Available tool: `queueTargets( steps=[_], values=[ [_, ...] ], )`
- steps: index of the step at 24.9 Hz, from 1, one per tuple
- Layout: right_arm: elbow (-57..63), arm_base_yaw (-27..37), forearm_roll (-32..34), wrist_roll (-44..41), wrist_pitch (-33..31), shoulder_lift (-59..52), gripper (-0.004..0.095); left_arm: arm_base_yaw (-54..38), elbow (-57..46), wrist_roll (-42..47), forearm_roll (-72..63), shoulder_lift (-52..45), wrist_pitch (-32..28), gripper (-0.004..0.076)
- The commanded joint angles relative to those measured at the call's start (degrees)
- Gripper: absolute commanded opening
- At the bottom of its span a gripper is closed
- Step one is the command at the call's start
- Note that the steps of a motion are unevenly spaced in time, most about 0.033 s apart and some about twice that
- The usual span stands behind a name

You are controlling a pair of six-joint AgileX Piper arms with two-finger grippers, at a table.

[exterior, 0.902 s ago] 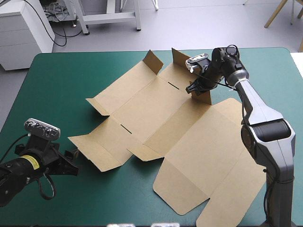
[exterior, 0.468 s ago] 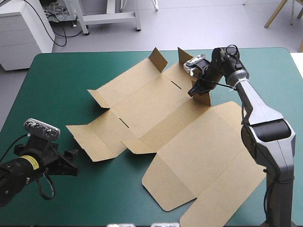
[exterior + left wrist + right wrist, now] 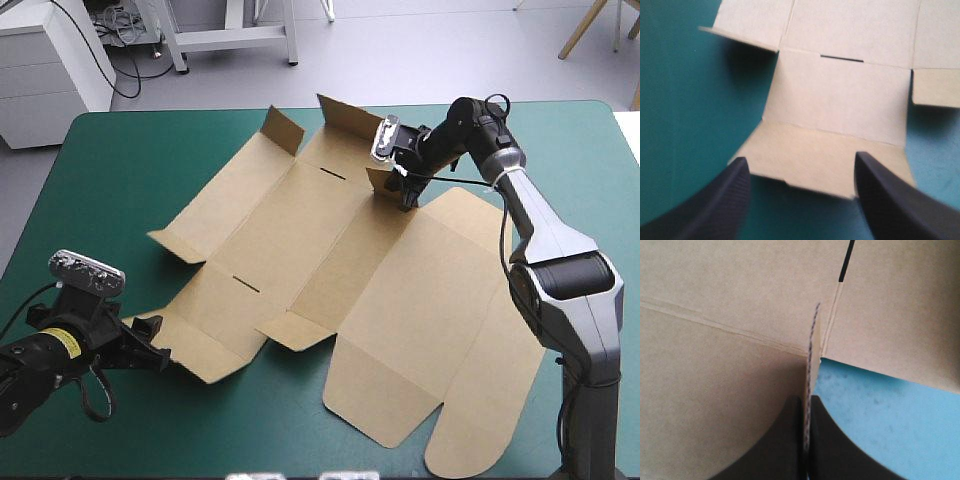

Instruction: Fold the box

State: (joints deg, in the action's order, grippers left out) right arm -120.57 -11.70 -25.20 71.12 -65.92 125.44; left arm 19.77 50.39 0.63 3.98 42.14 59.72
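Nearest you, your left gripper (image 3: 158,346) is raised over the teal-green cover (image 3: 120,170) at the table's near left. Its black fingers (image 3: 725,200) are spread wide and hold nothing. In the left wrist view, the near edge of a brown flap (image 3: 825,160) lies just ahead of the gap between them. You cannot tell from either view whether a fingertip touches it.

The box (image 3: 330,260) is a cut sheet of plain matte brown board, lying mostly flat across the middle of the table. It runs diagonally from the near left to the far right. Its creases show as pale straight lines, and two thin dark slots (image 3: 332,173) (image 3: 245,284) are cut into the long central panel. The big panel toward the near right ends in two lobes with rounded corners (image 3: 400,420). On the left side a small side flap (image 3: 170,243) tilts up a little. At the far end two flaps (image 3: 283,128) (image 3: 345,112) stand up.

Farthest from you, your right gripper (image 3: 405,193) points down onto the sheet's far right part. Its fingers (image 3: 785,440) are all but closed, pinching a small flap (image 3: 384,180) held upright. In the right wrist view you see that flap edge-on (image 3: 811,340), a thin corrugated line rising between the fingertips, with flat board on one side and bare cover (image 3: 880,410) on the other.
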Motion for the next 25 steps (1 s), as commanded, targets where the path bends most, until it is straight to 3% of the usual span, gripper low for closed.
queueTargets(
  steps=[1,7,13,18,22,25],
  values=[
    [-1.8,0.1,-9.4,10.2,1.2,-4.0,-0.0019,-0.1,1.7,0.2,0.7,0.0,-2.7,0.043],
    [-1.8,-2.7,-14.4,22.6,0.2,-4.0,-0.0019,-0.1,1.7,0.2,1.4,0.0,-2.6,0.043],
    [-1.8,-8.9,-13.5,26.0,-0.2,-4.0,-0.0019,-0.1,1.7,0.2,1.7,0.0,-2.6,0.043],
    [-1.8,-10.2,-11.0,24.0,7.4,-3.9,-0.0019,-0.1,1.7,0.2,1.8,0.0,-2.1,0.043],
    [-1.8,-9.8,-9.9,20.9,8.3,-3.8,-0.0009,-0.1,1.7,0.2,1.8,0.0,-2.1,0.043],
    [-1.8,-9.7,-9.9,18.0,5.6,-3.6,0.0107,-0.1,1.7,0.2,1.8,0.0,-1.8,0.043]
  ],
)
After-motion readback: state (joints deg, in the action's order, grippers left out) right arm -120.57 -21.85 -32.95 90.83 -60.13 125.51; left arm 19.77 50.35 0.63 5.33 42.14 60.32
